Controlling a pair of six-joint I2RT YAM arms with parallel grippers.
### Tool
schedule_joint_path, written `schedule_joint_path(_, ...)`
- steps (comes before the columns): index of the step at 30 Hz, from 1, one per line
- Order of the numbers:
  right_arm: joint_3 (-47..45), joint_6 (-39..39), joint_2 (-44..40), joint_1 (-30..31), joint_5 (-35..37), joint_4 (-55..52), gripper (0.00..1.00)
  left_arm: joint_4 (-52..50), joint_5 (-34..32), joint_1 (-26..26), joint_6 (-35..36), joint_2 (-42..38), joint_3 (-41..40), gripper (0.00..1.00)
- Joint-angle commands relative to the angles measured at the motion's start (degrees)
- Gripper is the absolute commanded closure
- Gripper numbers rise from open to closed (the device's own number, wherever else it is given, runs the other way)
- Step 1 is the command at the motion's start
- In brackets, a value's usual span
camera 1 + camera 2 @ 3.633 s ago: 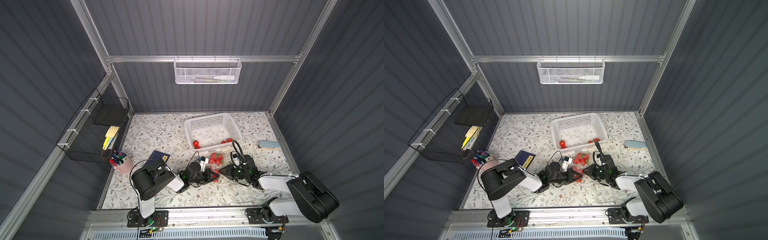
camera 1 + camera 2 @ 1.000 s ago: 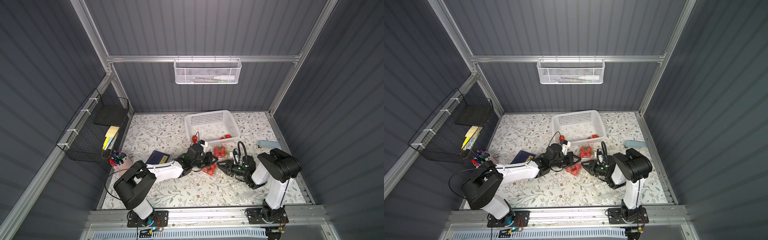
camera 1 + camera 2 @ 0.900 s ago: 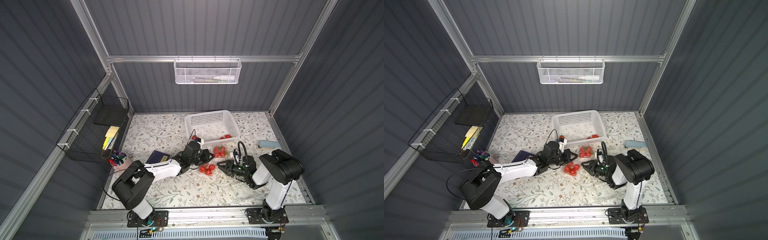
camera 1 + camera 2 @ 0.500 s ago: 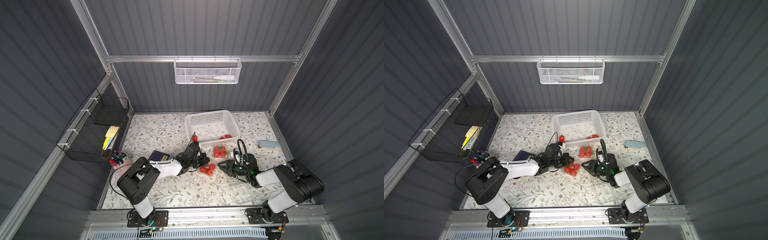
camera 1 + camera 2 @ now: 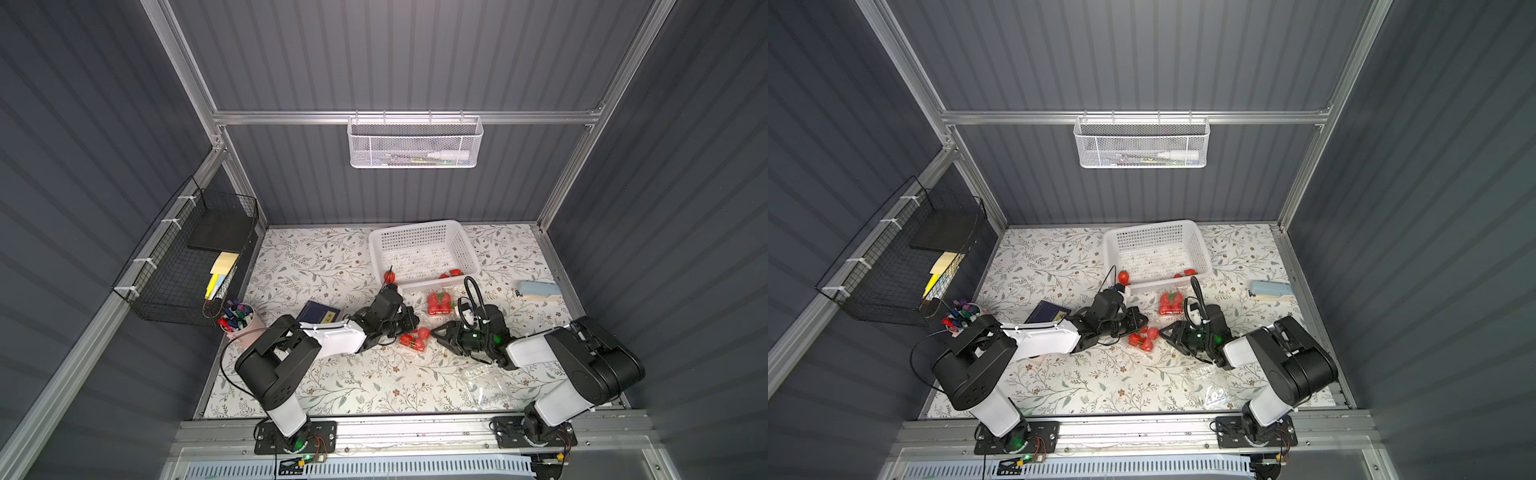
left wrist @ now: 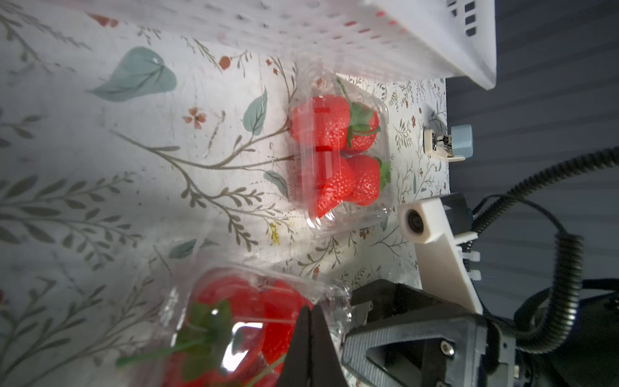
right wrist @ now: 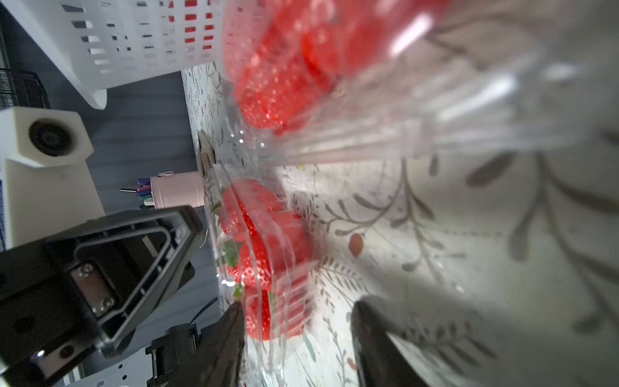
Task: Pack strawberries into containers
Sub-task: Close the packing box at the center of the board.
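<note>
Floral-patterned tabletop (image 5: 316,266), catalogued from the white basket (image 5: 415,237) standing toward its back. Against the basket's near wall, inside: a few loose strawberries (image 5: 452,273). At the basket's near left corner: a single strawberry (image 5: 389,277); I could not tell whether it lay inside or out. Just in front of the basket: a lidded container (image 5: 439,302), clear plastic, packed with red berries. Further forward of the basket: a second container (image 5: 413,337), likewise filled, lying between the two hands. The left hand (image 6: 310,326) had its fingers pressed together, tips at that container's rim; whether they pinched the plastic I could not tell. The right hand (image 7: 298,303) had its jaws standing apart and held nothing, one finger just beside the container's end. Well forward of the basket, beside the right arm: an empty container (image 5: 484,386), clear. Left of the basket and forward: a dark booklet (image 5: 318,311), then a pink cup (image 5: 239,318) of markers. Right of the basket: a pale blue object (image 5: 538,289).
</note>
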Motion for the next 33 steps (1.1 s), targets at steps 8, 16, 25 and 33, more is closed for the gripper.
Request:
schedule_joint_path(8, 0.59, 0.65, 2.16, 0.11, 0.41, 2.09, 0.47, -2.81, -0.84, -3.46, -2.09, 1.25, 1.53, 1.00)
schedule_joint_path(16, 1.73, 0.05, 0.51, 0.12, 0.46, 0.51, 0.44, -0.71, -0.92, -3.68, -2.18, 3.15, 0.73, 1.00)
schedule_joint_path(25, 1.82, 2.55, 3.95, 0.12, 0.24, 6.56, 0.54, -0.93, -0.51, -3.68, -1.14, 4.46, 0.68, 1.00)
schedule_joint_path(33, 2.69, 6.10, 8.62, 0.12, -1.30, 13.24, 0.57, -2.62, -0.90, -3.68, -1.40, 2.64, 0.59, 1.00)
